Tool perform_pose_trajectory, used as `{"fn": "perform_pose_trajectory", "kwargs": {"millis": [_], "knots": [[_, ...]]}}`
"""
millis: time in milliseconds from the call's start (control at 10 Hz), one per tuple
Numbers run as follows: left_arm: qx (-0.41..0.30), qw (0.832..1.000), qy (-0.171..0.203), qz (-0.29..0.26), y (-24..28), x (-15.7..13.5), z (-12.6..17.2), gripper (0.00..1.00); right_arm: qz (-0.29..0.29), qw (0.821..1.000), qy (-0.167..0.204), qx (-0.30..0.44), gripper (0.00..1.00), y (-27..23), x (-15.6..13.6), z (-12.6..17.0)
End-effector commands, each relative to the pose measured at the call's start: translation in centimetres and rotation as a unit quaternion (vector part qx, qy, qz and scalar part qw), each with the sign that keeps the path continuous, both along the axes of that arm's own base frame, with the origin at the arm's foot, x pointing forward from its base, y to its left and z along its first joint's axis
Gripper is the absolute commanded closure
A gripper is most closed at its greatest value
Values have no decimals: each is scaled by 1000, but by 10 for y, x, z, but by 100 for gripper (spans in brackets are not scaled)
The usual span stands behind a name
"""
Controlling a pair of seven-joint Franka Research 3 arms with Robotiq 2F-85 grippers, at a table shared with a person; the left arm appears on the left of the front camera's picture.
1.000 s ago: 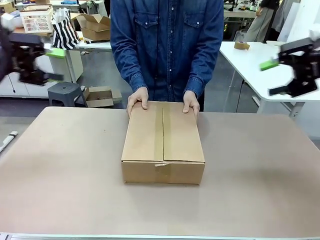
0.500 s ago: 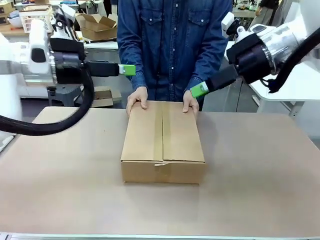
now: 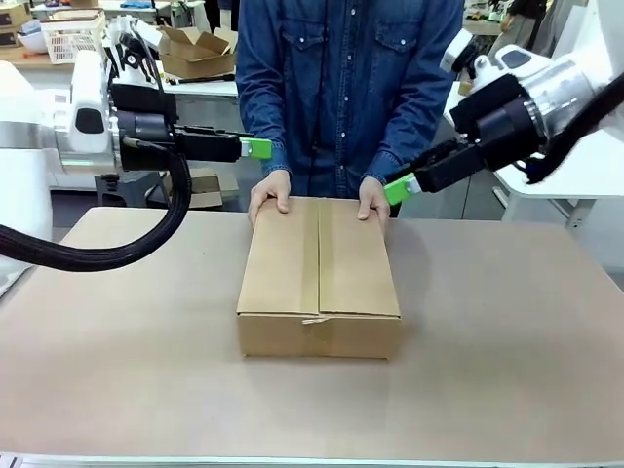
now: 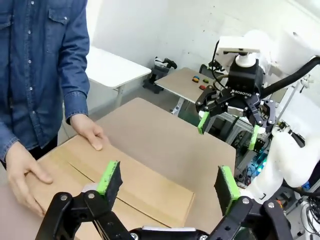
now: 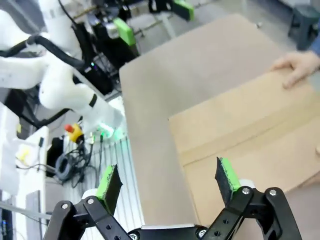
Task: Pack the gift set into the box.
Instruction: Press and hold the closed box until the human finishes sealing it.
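The brown cardboard box [image 3: 319,278] lies in the middle of the table with its top flaps shut. A person in a denim shirt rests both hands [image 3: 270,190] on its far edge. My left gripper [image 3: 249,148] hovers open above and left of that far edge, pointing right. My right gripper [image 3: 400,188] hangs open just right of the person's other hand [image 3: 373,198]. The left wrist view shows my open left gripper [image 4: 167,182] over the box [image 4: 75,160], with the right gripper [image 4: 229,129] opposite. In the right wrist view the box [image 5: 250,130] lies beyond my open right gripper [image 5: 168,179]. No gift set shows.
The tan table [image 3: 117,331] stretches wide on both sides of the box. Behind the person stand a white table [image 3: 487,117], a grey stool [image 3: 127,180] and an open carton [image 3: 195,49] on a back shelf.
Both arms have swung in from the picture's sides toward the box's far end. The box and the person's hands have stayed put.
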State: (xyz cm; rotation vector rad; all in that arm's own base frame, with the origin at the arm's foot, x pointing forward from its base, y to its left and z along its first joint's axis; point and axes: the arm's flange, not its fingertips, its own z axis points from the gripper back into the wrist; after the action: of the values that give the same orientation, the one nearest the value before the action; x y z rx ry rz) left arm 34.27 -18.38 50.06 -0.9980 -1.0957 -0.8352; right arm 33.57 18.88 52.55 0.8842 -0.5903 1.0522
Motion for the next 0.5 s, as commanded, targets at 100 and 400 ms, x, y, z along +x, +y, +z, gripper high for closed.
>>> {"fn": "perform_pose_trajectory", "kwargs": {"millis": [100,400], "knots": [[-67,970,-146,-180,-34,26,-57,0,122,960,-228,109,0,57,54,-61],[-6,958,-166,-234,-38,43,-134,0,151,947,-250,134,0,53,84,-163]]}}
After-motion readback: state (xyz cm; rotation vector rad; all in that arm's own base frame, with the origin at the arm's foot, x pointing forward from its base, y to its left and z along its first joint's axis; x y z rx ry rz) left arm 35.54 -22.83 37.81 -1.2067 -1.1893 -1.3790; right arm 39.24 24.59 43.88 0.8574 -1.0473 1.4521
